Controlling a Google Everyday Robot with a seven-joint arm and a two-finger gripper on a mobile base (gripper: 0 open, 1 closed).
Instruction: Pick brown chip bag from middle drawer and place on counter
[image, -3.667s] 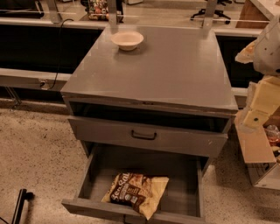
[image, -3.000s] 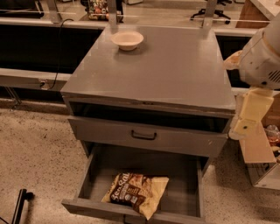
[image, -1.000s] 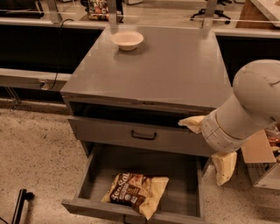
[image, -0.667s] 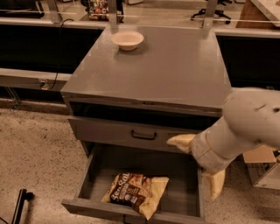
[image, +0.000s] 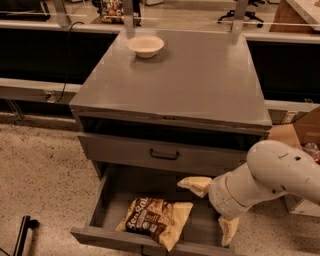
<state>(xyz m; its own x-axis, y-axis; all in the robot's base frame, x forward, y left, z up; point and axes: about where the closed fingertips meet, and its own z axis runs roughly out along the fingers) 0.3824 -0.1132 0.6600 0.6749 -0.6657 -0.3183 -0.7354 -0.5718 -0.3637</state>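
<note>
- The brown chip bag (image: 156, 220) lies flat on the floor of the middle drawer (image: 102, 202), toward the drawer's front and left of its centre, with the white lettering facing up.
- The middle drawer is pulled well out, below and forward of the counter's front edge.
- The counter (image: 200, 85) carries a small cream bowl (image: 145, 46) near its back left corner.
- Just under the counter's front edge there is a dark gap, and below it a shallower drawer front with a dark handle (image: 164, 155).
- The gripper (image: 205, 212) hangs over the right part of the open drawer, below the counter's front right corner.
- Its two cream fingers (image: 196, 184) are spread wide apart and hold nothing. One points left, near the bag's right end but not touching it; the other points down by the drawer's right side.
- The white arm (image: 280, 172) reaches in from the right, past a cardboard box (image: 300, 132) beside the cabinet.
</note>
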